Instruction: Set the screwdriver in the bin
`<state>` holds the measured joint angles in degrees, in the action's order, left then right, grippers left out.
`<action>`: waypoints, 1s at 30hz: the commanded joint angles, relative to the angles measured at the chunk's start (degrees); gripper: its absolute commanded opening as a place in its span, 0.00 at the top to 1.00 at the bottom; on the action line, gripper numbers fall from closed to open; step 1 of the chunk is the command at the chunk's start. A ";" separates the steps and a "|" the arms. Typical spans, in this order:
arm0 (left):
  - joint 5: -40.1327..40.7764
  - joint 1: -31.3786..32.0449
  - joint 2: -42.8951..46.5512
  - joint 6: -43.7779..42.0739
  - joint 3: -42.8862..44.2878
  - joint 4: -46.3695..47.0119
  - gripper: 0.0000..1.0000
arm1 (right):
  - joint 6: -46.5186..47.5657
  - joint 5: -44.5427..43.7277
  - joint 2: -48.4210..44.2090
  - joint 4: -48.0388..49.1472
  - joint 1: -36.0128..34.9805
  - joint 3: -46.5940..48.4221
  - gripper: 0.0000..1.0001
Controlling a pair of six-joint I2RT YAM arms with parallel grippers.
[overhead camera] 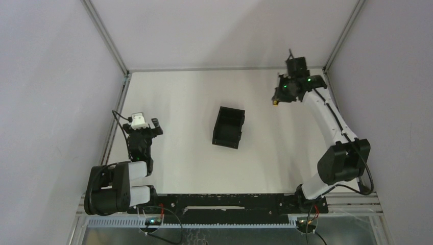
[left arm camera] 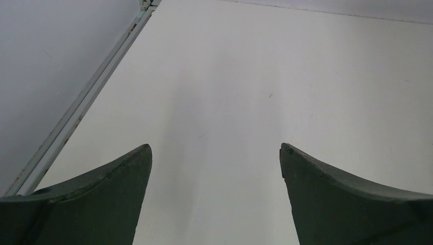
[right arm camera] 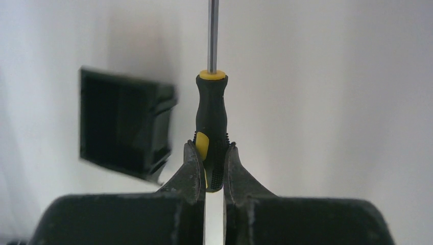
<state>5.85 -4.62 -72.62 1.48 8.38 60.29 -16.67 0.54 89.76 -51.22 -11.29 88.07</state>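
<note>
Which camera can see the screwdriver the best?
The right wrist view. The screwdriver stands in the middle, its yellow-and-black handle pinched in the right gripper, with the shaft pointing away. The top view shows only a tiny yellow speck at that gripper. The left wrist view shows none of it, only table.

- Nothing to read here: no words, labels, brands or numbers show on the screwdriver [right arm camera: 211, 117], and none on the bin [overhead camera: 227, 142].
</note>
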 commanded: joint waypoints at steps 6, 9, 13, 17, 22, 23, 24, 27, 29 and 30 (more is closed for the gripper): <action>0.48 0.37 0.47 -0.51 2.09 1.47 0.00 | -10.81 -5.69 -2.48 6.16 -21.88 -4.52 1.00; 0.48 0.32 0.47 -0.51 2.10 1.46 0.00 | -11.67 -8.16 -0.36 9.99 -26.89 -6.21 1.00; 0.48 0.37 0.52 -0.52 2.14 1.46 0.00 | -12.86 -11.10 3.34 12.77 -30.83 -7.43 1.00; 0.48 0.37 0.47 -0.51 2.08 1.45 0.00 | -13.95 -12.22 6.50 15.06 -33.34 -8.79 0.99; 0.48 0.40 0.52 -0.51 2.09 1.49 0.00 | -14.34 -12.29 11.56 16.32 -34.67 -9.04 0.96; 0.48 0.39 0.47 -0.55 2.14 1.45 0.00 | -14.62 -12.62 12.32 16.21 -34.75 -9.07 0.95; 0.48 0.37 0.48 -0.51 2.12 1.49 0.00 | -15.01 -13.22 12.85 16.28 -34.91 -9.31 0.94; 0.48 0.35 0.49 -0.51 2.12 1.49 0.00 | -15.93 -14.25 13.75 17.49 -35.40 -11.03 0.89; 0.48 0.40 0.52 -0.51 2.15 1.47 0.00 | -16.41 -14.42 14.07 17.92 -35.55 -11.90 0.84; 0.48 0.33 0.49 -0.51 2.15 1.48 0.00 | -16.53 -14.64 14.31 18.02 -35.60 -12.03 0.80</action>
<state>5.85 -4.62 -72.62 1.48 8.38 60.29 -31.07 -11.84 103.96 -36.03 -45.98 76.60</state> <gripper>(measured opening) 0.996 0.168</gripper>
